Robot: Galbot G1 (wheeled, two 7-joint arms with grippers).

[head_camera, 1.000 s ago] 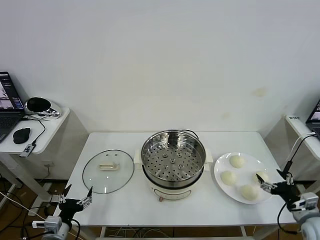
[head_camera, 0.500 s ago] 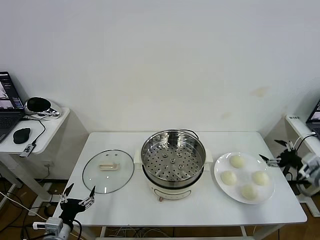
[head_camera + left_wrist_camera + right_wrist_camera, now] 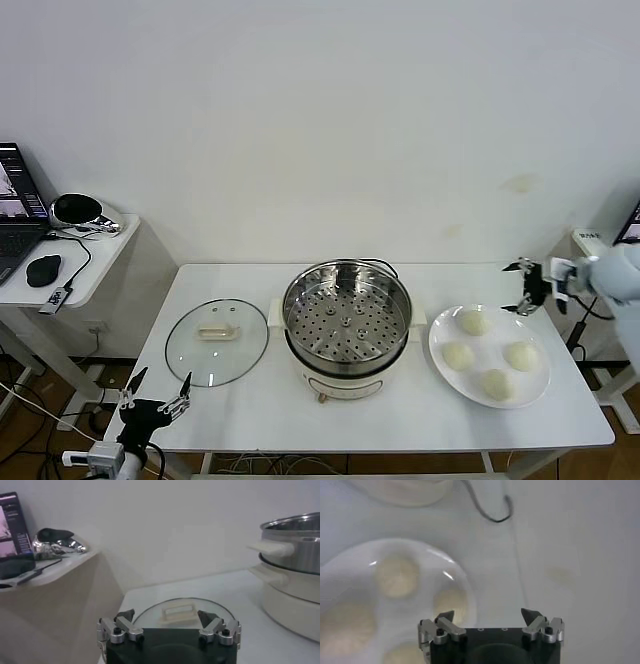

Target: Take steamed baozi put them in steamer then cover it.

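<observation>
Cover [image 3: 216,342] lies flat on bench [image 3: 250,400], handle's long axis running left-right. Right gripper [image 3: 526,287] above plate [image 3: 440,372], jaws apart; left gripper [image 3: 155,396] held high, jaws apart.

Left gripper [image 3: 167,622] is sitting with its jaws spread wide and nothing between them. The cover [image 3: 183,614] is lying flat on the white table [image 3: 240,587] just ahead of the jaws, cream handle lining up between the tips. The steamer [image 3: 295,570] is standing further off, past one jaw.
</observation>
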